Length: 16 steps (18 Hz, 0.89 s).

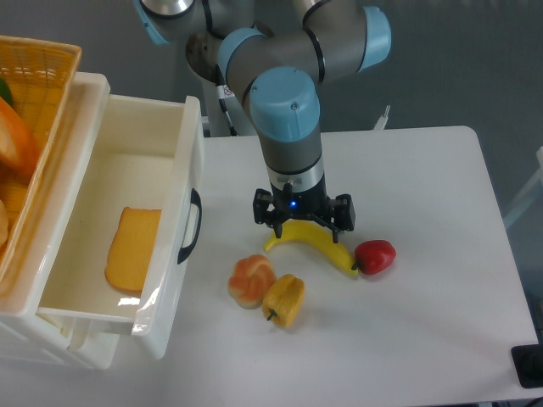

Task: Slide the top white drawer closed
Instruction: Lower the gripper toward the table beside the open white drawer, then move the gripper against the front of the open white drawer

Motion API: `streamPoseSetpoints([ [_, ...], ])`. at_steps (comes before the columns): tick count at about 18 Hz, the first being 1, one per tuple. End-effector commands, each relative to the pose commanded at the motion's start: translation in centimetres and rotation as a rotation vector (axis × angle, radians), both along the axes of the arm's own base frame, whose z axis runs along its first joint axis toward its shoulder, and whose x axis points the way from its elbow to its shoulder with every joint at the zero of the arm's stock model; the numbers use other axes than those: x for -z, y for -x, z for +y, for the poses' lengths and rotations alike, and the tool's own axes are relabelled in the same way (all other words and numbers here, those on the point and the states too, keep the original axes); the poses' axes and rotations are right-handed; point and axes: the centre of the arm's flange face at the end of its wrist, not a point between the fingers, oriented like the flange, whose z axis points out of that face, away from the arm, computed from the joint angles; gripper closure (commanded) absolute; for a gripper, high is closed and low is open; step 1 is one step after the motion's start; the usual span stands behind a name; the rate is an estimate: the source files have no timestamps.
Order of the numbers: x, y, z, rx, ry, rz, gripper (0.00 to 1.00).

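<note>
Camera view, fixed, looking down on a white tabletop [424,322]. At left stands a white drawer unit whose top white drawer [119,229] is pulled well out toward the viewer's right; its black arched handle [192,225] faces the open tabletop. Inside the drawer, on its floor, lies a flat yellow-orange slab [134,248], up against the drawer's front wall as seen from above. A yellow woven basket [34,127] sits on top of the unit at the far left edge, holding orange items only partly in view.

The arm descends from the upper centre, its blue-capped wrist joint [284,106] above the pincer [304,222]. The pincer points down at the tabletop with its two black fingers [266,212] spread apart; it holds nothing, and whether the fingertips touch the banana cannot be told. A small blue light shows on the pincer body. The pincer is to the right of the drawer handle and clear of it.

On the tabletop, the banana's right end touches or nearly touches a red pepper [374,255]. Below and left of the banana lie a yellow pepper [284,300] and, just beside it on its left, a pale orange round item [251,281], the two in contact or nearly so.
</note>
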Motion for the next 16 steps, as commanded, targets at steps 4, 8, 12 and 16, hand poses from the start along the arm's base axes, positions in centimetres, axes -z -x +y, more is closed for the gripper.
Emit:
streamPoseSetpoints([
  [4,1.5,-0.2,0.2,0.000,0.011,-0.025,0.00],
  [8,2.5,-1.2,1.1,0.016,-0.028,-0.089,0.00],
  [12,4.1,-2.0,0.9,0.021,-0.015,-0.125,0.00],
  [16,5.0,-3.0,1.7,0.013,-0.031,-0.162,0.00],
])
